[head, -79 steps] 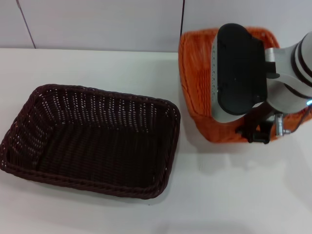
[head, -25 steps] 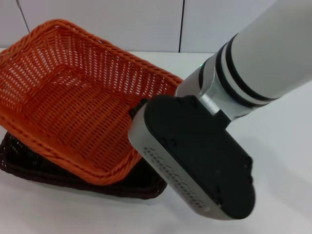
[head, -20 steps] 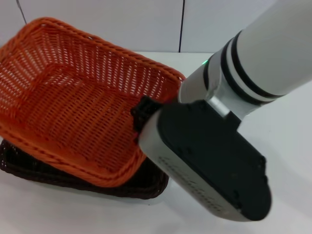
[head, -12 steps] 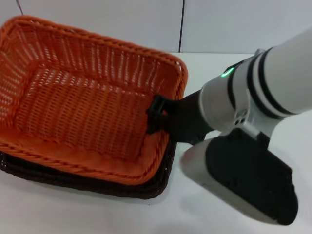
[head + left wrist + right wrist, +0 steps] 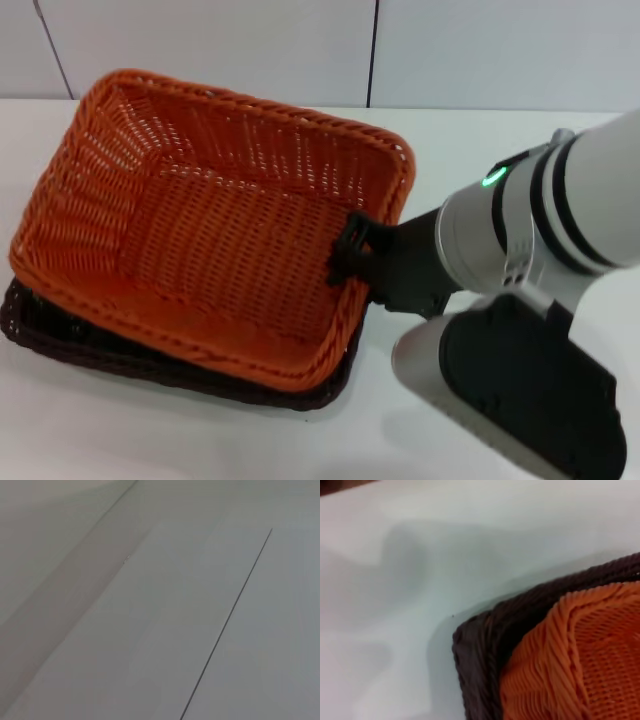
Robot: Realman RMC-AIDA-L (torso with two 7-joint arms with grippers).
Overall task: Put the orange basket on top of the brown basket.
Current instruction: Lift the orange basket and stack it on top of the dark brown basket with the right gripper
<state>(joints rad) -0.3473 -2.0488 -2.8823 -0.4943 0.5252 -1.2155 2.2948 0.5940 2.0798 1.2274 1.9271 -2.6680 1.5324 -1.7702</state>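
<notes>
Because the two baskets are the same size, the orange basket sits only partly inside the brown basket. Only a dark strip of the brown one peeks out along the near edge and around the near right corner. The orange basket looks a bit crooked — its left end rides higher and hangs out past the brown rim, so I think it is not all the way down yet.

At the right end, the right gripper sits on the braided rim of the orange basket. Its dark fingers seem to pinch that rim, one inside and one outside. Holding it by the short end lets the arm carry the whole basket and tip it into place.

Up close in the right wrist view, the orange rim lies just inside the brown corner, and the two touch. Only the brown basket rests on the white table.

No left gripper shows in any view — its own camera sees only a plain pale wall.

I think the job is nearly done. What is left is to let go gently and pull away without dragging the basket.
</notes>
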